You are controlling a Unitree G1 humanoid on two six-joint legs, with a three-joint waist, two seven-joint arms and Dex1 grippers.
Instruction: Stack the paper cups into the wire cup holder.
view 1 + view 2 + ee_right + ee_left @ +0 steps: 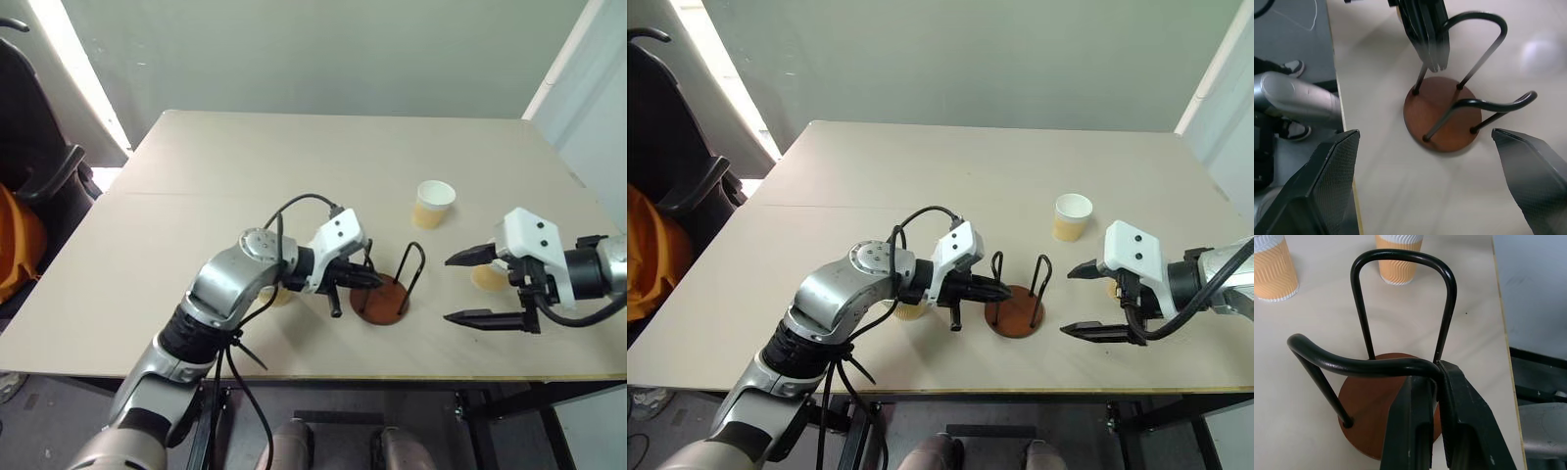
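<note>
One paper cup (909,311) sits half hidden behind your left gripper (364,280), clamped on the wire cup holder (383,299) (right gripper (472,287) gapes empty); another cup (433,204) stands clear.

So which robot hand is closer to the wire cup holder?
The left hand: it is shut on a loop of the wire cup holder. The right hand hangs open, off to the holder's side.
</note>
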